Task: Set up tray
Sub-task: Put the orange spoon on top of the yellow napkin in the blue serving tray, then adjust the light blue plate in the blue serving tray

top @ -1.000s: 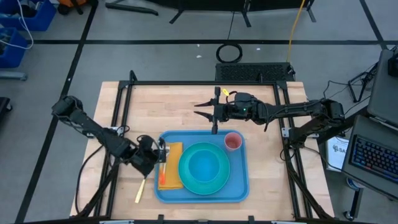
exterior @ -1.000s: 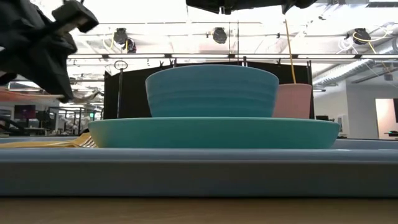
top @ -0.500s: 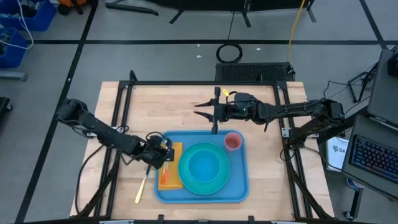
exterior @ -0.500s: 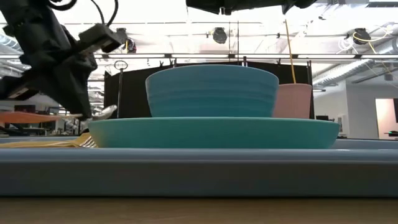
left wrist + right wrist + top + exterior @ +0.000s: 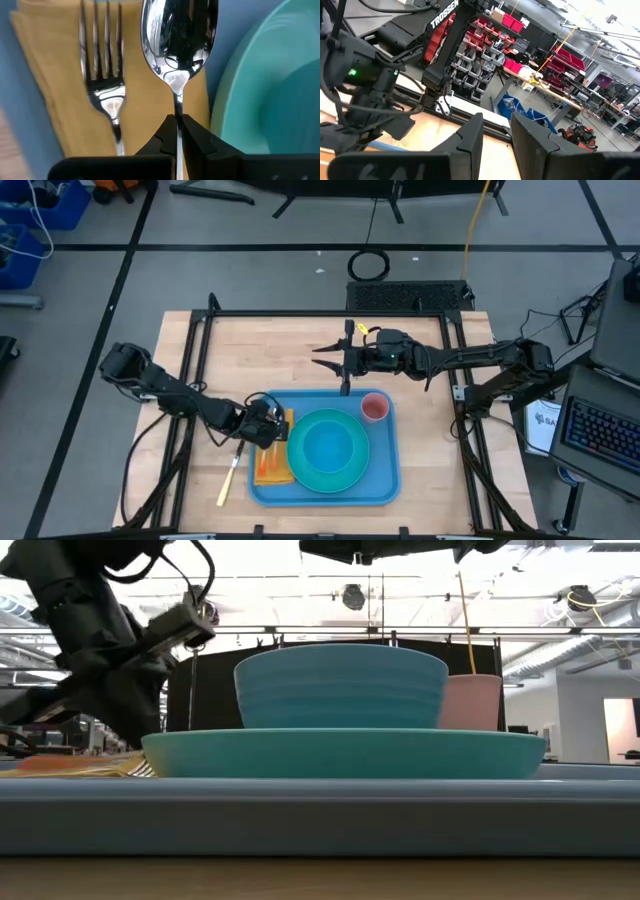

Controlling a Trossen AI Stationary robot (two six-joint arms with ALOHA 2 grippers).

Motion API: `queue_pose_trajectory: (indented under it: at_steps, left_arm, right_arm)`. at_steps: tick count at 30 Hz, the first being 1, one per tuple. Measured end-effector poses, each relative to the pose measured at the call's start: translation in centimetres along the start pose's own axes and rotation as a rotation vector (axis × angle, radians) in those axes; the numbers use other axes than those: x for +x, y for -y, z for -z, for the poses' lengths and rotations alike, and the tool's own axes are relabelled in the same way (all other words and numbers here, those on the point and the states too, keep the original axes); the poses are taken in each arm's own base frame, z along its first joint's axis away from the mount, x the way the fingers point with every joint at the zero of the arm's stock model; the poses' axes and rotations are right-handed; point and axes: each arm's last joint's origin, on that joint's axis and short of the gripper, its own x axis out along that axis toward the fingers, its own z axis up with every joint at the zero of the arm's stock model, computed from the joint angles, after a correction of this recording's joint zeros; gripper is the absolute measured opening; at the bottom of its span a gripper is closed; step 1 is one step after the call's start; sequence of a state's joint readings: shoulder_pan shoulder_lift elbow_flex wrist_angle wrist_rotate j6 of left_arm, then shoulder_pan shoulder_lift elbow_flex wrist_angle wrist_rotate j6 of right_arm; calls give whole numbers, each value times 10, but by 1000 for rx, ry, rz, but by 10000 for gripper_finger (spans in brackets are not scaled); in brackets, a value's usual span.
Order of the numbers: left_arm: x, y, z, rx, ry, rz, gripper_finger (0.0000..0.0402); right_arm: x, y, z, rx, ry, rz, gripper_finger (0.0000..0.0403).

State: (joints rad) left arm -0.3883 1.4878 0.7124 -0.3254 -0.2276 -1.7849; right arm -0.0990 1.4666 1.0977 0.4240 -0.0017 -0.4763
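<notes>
The blue tray (image 5: 385, 480) lies at the table's near middle, with its rim (image 5: 320, 815) across the low view. On it stand a turquoise plate (image 5: 300, 475) bearing a bowl (image 5: 340, 685), a pink cup (image 5: 375, 408) and a yellow napkin (image 5: 55, 85). A fork (image 5: 102, 75) lies flat on the napkin. My left gripper (image 5: 268, 423) is over the napkin's far end, shut on a silver spoon (image 5: 180, 35) between the fork and the plate. My right gripper (image 5: 325, 358) hangs open above the bare table beyond the tray. My left gripper pinches the spoon's thin neck (image 5: 178, 107), just behind its bowl, between the two fingertips (image 5: 162, 137). The fingers lie along the spoon and come slanting down from the table's left. The handle is in view on the near side of the gripper. The spoon's bowl sits over the napkin; whether it touches, I cannot tell.
A yellow-handled utensil (image 5: 228, 480) lies on the wood just left of the tray's near-left corner. A black frame rail (image 5: 330, 315) runs along the table's far side. Bare wood shows between the tray and that rail.
My left gripper has carried the spoon toward the table's right, from the tray's left rim to above the napkin beside the plate, and stays shut on it. The right arm has kept still.
</notes>
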Motion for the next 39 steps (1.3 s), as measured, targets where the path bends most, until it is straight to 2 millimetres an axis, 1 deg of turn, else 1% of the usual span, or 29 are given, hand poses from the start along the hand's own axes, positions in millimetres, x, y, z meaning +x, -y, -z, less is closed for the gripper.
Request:
queue_pose_trajectory:
  at_steps: [6,12,18,24,26,31,34,39]
  left_arm:
    - [10,-1,3,-4,-33,-21,12]
    - [21,-3,6,-14,-56,-56,8]
    - [21,-4,8,-38,-34,-56,18]
    - [19,-5,10,-36,-10,-48,8]
    - [19,-5,10,-35,-8,-48,16]
    - [19,-5,10,-47,-7,-44,57]
    - [19,-4,10,-32,-9,-34,75]
    - [18,-2,14,-11,39,18,83]
  right_arm:
    - [0,0,0,0,-2,-1,91]
    - [0,0,0,0,-1,0,91]
    - [0,0,0,1,-1,-1,91]
    - [0,0,0,0,-2,-1,91]
    - [0,0,0,1,-3,-1,91]
    - [0,0,0,1,-3,-2,91]
    - [0,0,1,1,-6,-3,91]
    - [0,0,1,1,-9,-5,91]
